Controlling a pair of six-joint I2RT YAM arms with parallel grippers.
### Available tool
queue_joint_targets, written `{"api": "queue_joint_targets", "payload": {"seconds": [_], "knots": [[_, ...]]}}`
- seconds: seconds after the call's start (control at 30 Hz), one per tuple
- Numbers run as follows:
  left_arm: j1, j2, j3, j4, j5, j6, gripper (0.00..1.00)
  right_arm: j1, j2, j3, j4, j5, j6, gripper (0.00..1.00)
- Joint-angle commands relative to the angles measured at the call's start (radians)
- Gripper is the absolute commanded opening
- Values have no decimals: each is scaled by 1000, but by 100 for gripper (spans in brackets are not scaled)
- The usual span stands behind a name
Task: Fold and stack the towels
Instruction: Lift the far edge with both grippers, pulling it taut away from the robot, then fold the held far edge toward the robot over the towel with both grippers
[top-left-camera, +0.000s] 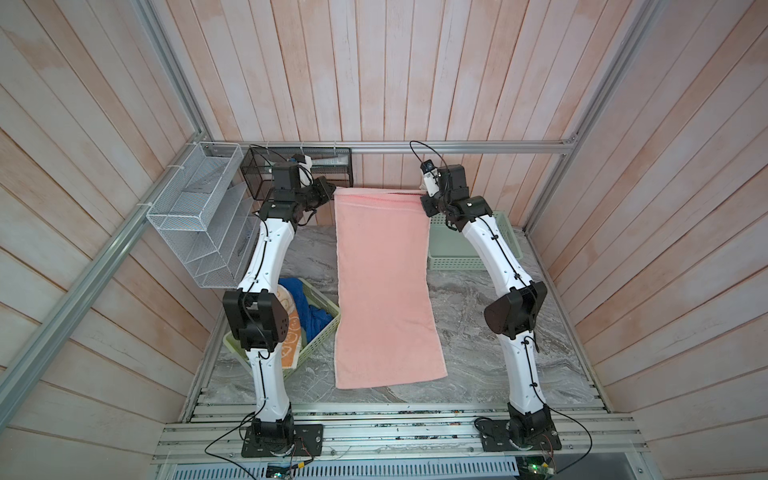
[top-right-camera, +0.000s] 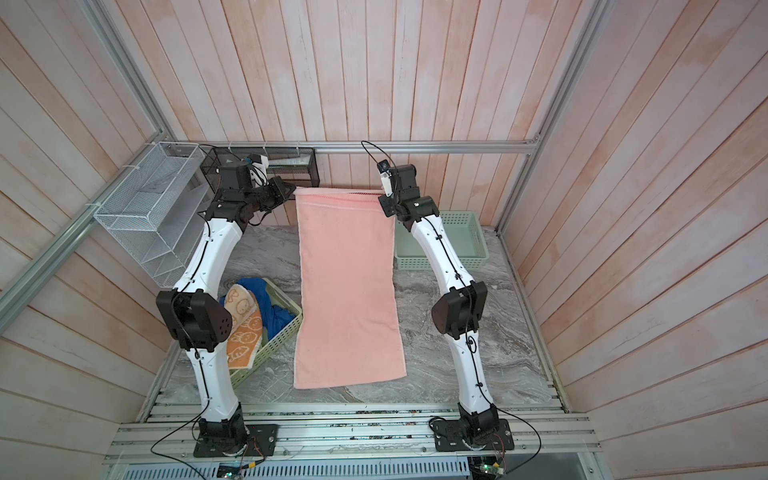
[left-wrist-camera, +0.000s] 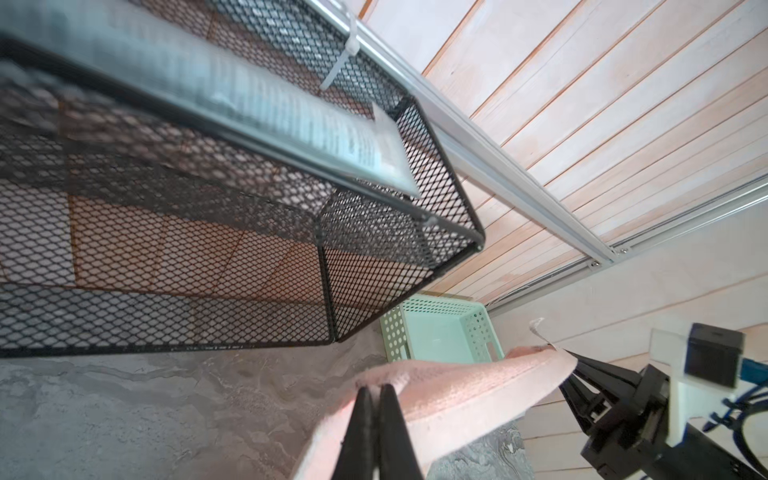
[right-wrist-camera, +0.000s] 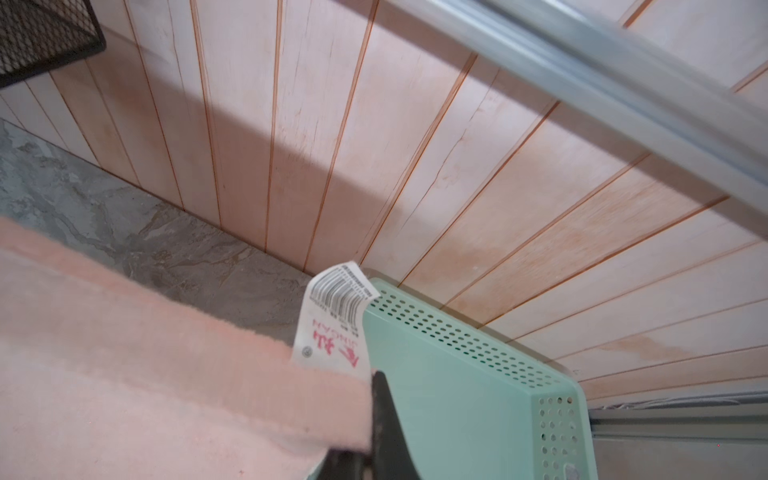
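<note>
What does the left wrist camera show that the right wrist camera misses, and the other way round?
Only the left wrist view: the left gripper shut on the pink towel, and a flat packet inside the black mesh basket. Only the right wrist view: the barcode printed on the towel's label. Both: the towel, the right gripper pinching its other corner, the pale green basket, the marble table and the plank wall.

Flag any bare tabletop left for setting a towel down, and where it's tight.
Widest bare patch of marble tabletop: between the pink towel and the right arm, nearer than the empty green basket. A smaller patch lies between the towel and the left arm, beyond the full basket. Crowded: near left, where the full basket sits close beside the towel.
</note>
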Motion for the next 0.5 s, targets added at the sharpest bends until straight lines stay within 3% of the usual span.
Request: {"api": "queue_joint_targets", "payload": {"seconds": [0.0,0.1,0.27,0.37,0.47], "knots": [[31,45,37,-39,-26,18,0,-26,23,27,43,26,-17,0],[29,24,-33,-27,-3,18,0,-13,-3,-21,2,8,-11,0],[23,-125,-367,78,25,18,0,59,-104,-274,-54,104,-15,0],[-4,-238,-595,117,15,24,0,107,-178,-440,-86,129,76,0],[-63,-337,-815,160,-8,17,0,158,-264,-654,-62,54,186,0]]}}
